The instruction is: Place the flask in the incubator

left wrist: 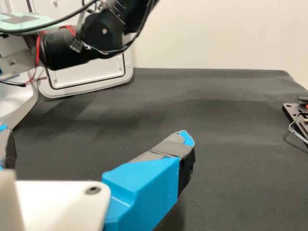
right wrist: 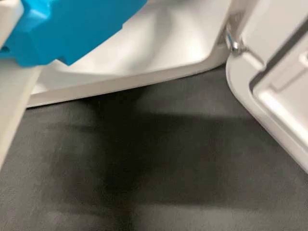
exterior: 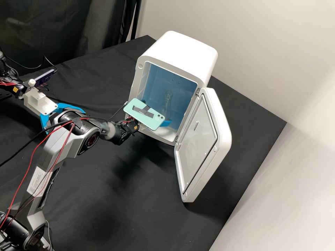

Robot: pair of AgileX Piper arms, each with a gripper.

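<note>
The flask (exterior: 168, 99) stands upright inside the incubator (exterior: 181, 55), frame centre, just beyond the right gripper (exterior: 166, 122), its grip unreadable; the left gripper (left wrist: 96, 137), spread apart, sits far left.

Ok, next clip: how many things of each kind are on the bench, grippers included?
incubator: 1
flask: 1
grippers: 2, the left gripper and the right gripper
total: 4

The high view looks down over the bench (exterior: 139, 181) at the open incubator (exterior: 181, 59) from well back. The left wrist view faces its door (left wrist: 96, 74) low along the bench; the right wrist view, close in, shares that door.
</note>
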